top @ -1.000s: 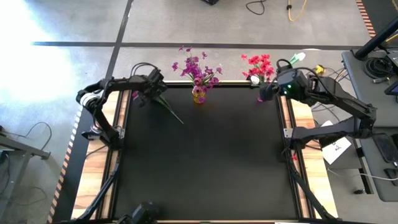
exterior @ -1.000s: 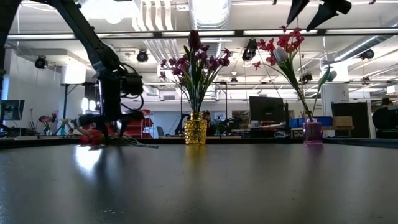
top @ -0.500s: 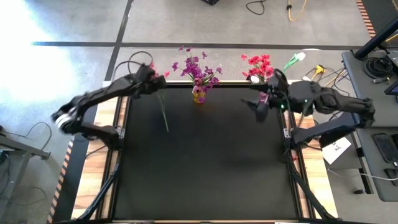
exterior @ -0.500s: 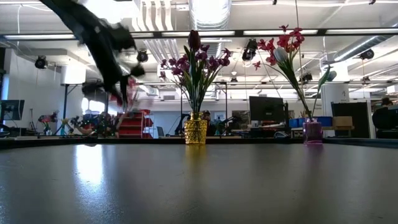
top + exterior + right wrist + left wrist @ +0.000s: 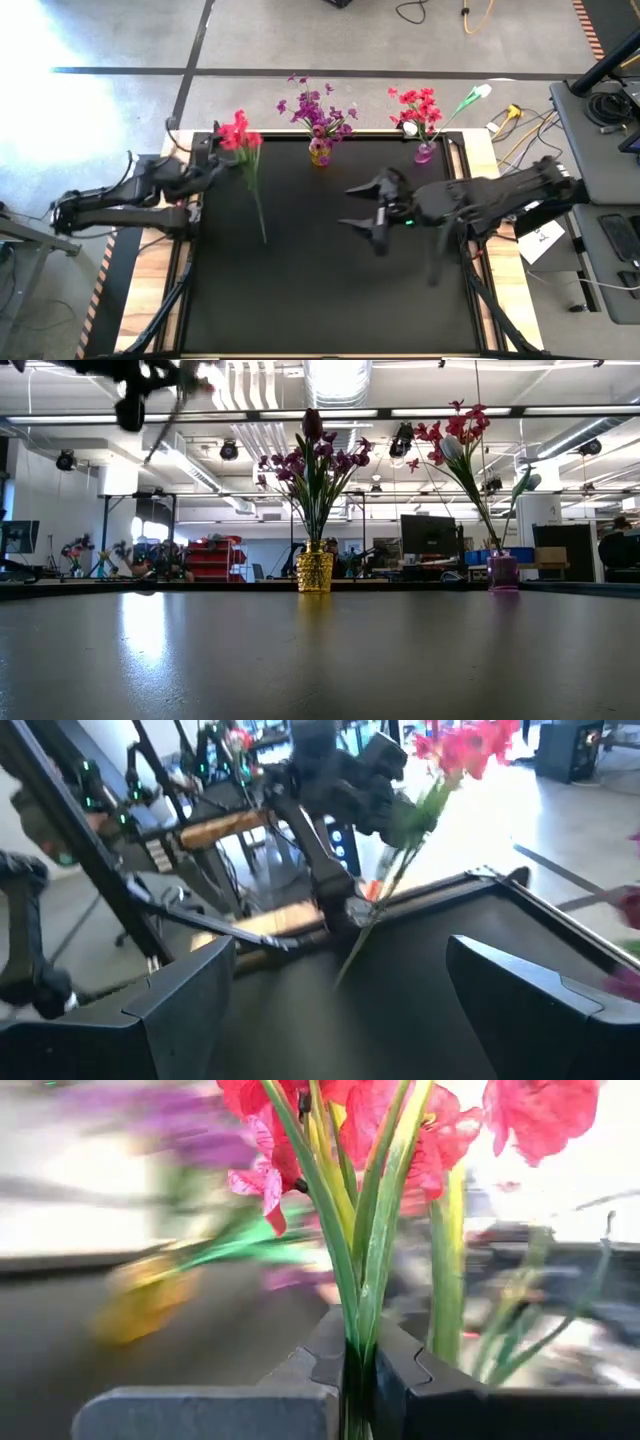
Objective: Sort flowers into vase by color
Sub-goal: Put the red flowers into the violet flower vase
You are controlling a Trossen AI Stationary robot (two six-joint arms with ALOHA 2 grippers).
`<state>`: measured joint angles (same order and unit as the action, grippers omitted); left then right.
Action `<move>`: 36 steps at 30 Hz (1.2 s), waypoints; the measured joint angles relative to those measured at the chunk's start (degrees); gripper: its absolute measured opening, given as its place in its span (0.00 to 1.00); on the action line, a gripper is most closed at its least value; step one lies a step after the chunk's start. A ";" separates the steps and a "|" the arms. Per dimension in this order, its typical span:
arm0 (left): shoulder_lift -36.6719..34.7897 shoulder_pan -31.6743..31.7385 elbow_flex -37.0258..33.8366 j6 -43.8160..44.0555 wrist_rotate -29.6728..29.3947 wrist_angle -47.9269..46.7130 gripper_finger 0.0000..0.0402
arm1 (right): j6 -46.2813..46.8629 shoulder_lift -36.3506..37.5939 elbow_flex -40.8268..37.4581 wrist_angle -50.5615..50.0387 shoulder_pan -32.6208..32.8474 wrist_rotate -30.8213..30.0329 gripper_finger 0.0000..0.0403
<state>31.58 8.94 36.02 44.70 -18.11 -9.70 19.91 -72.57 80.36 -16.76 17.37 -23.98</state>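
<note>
Left gripper [image 5: 362, 1365] sits at the left edge of the table [image 5: 320, 290], fingers closed on the stems of a red flower cluster [image 5: 237, 133]. The bundle is held above the surface: blooms toward the far edge, stems [image 5: 258, 205] trailing over the table.

Right gripper [image 5: 375, 215] hangs over mid-table, fingers spread wide, holding nothing.

Gold vase [image 5: 320, 152] at the far edge, centre, carries purple flowers [image 5: 315, 108]. Small purple vase [image 5: 425, 152], far right, carries red flowers [image 5: 415, 105] and a white bud [image 5: 480, 92].

Judgement: the held cluster matches the red bunch, so it belongs in the purple vase, on the other side of the gold one.

Risks:
- long stems could sweep the gold vase's blooms during transfer and tip it
- stems grouped loosely in the grip may splay and miss the narrow vase mouth
- a handover to the right gripper could drop a stem
</note>
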 joint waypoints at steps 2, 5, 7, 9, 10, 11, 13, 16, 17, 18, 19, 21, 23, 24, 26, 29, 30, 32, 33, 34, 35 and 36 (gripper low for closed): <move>-1.75 -5.36 -2.35 -3.68 0.01 9.17 0.00 | 0.02 -3.48 0.00 5.20 -0.05 -0.03 0.88; -1.47 -12.27 -4.48 -7.89 -0.55 20.18 0.00 | 0.02 -8.73 0.00 13.57 -0.13 -0.24 0.88; 0.00 -15.81 -4.59 -10.79 -0.76 24.42 0.00 | 0.02 -12.02 0.00 19.22 -0.22 -1.72 0.88; 1.78 -18.31 -3.93 -13.61 -0.78 25.29 0.00 | 0.02 -15.03 0.28 23.73 -0.32 -4.16 0.88; 2.82 -19.30 -3.34 -15.13 -0.67 25.34 0.00 | 0.03 -16.51 0.90 24.98 -0.48 -5.04 0.88; 3.90 -20.09 -2.60 -16.72 -0.23 25.45 0.00 | 0.10 -17.98 1.92 25.64 -0.55 -5.79 0.88; 5.90 -20.94 -0.98 -19.38 1.35 25.20 0.00 | 0.50 -20.81 4.15 25.61 -1.01 -6.75 0.88; 9.12 -21.14 2.43 -21.99 4.70 25.74 0.00 | 0.45 -24.72 7.92 25.40 -1.62 -6.56 0.87; 10.29 -21.14 3.68 -22.80 5.56 25.74 0.00 | 0.36 -25.86 9.25 25.39 -1.82 -6.16 0.87; 11.53 -21.14 4.91 -23.64 6.07 25.77 0.00 | 0.20 -26.71 10.56 24.73 -2.02 -6.00 0.87; 12.73 -21.14 5.94 -24.44 6.81 25.64 0.00 | -0.23 -27.66 11.90 23.61 -2.12 -6.04 0.87; 14.74 -21.14 8.04 -26.31 7.22 25.20 0.00 | -0.90 -29.14 14.76 21.50 -2.39 -6.01 0.87; 16.48 -21.14 9.98 -27.87 7.46 25.37 0.00 | -1.11 -30.24 17.68 18.16 -2.67 -6.04 0.87; 17.16 -21.14 10.70 -28.53 7.68 25.25 0.00 | -1.34 -30.81 19.26 16.54 -2.78 -6.02 0.87; 18.74 -21.13 12.18 -29.64 8.41 25.20 0.00 | -1.81 -31.59 21.99 13.29 -2.90 -6.06 0.87; 20.17 -21.12 13.63 -31.48 9.17 24.99 0.00 | -3.04 -32.49 25.33 9.97 -2.96 -5.97 0.87; 20.45 -21.12 13.89 -31.95 9.29 25.16 0.00 | -3.32 -32.56 26.24 8.83 -2.95 -5.94 0.87; 20.78 -21.12 14.24 -32.60 9.31 25.19 0.00 | -3.48 -32.56 27.48 7.78 -3.06 -5.06 0.87; 20.88 -21.12 14.28 -32.69 9.33 25.18 0.00 | -3.48 -32.51 27.83 7.58 -3.13 -4.38 0.87; 20.97 -21.12 14.27 -32.72 9.32 25.06 0.00 | -3.43 -32.39 28.13 7.12 -3.13 -4.25 0.87; 21.06 -21.12 14.26 -32.72 9.34 25.09 0.00 | -3.44 -32.30 28.27 7.00 -3.16 -4.24 0.86; 21.10 -21.12 14.26 -32.72 9.34 25.11 0.00 | -3.44 -32.29 28.37 6.92 -3.28 -4.23 0.85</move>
<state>52.69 -12.19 50.28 11.99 -8.78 15.41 16.47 -104.86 108.73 -9.84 14.08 -28.21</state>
